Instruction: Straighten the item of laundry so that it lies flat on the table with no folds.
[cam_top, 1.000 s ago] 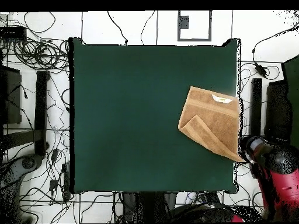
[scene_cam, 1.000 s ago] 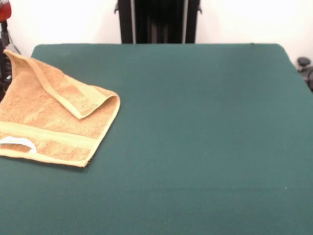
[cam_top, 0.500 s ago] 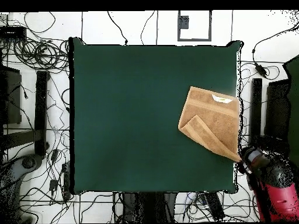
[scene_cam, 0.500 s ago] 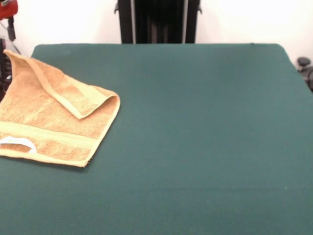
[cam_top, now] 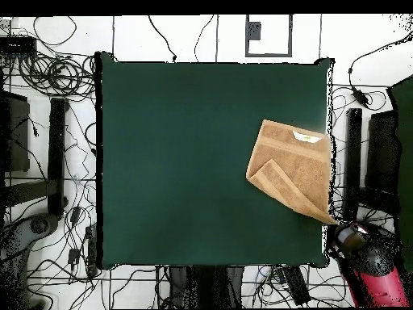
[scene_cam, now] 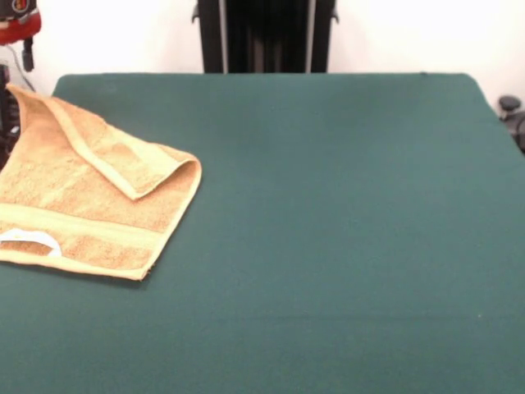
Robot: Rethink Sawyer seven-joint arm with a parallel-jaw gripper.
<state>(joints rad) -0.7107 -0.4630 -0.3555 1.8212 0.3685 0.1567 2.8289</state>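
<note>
The item of laundry (scene_cam: 86,201) is an orange-tan towel lying at the table's left edge in the front view. One corner is folded over onto it as a flap (scene_cam: 139,168), and a white label (scene_cam: 31,240) shows near its front hem. Seen from overhead, the towel (cam_top: 297,165) lies at the right edge of the green table (cam_top: 177,161), its flap (cam_top: 270,179) pointing inward. The red and black gripper end of the arm (cam_top: 353,240) hangs off the table beyond the towel's corner, apart from it. A red and black piece of the arm (scene_cam: 18,23) shows at the front view's top left.
Tangled cables (cam_top: 56,77) and black boxes (cam_top: 16,133) lie on the floor left of the table in the overhead view. Black bars (cam_top: 353,157) stand just past its right edge. A dark stand (scene_cam: 264,37) rises behind the far edge.
The arm's end has drawn away from the towel's outer corner toward the overhead picture's bottom. The towel has kept its shape and place.
</note>
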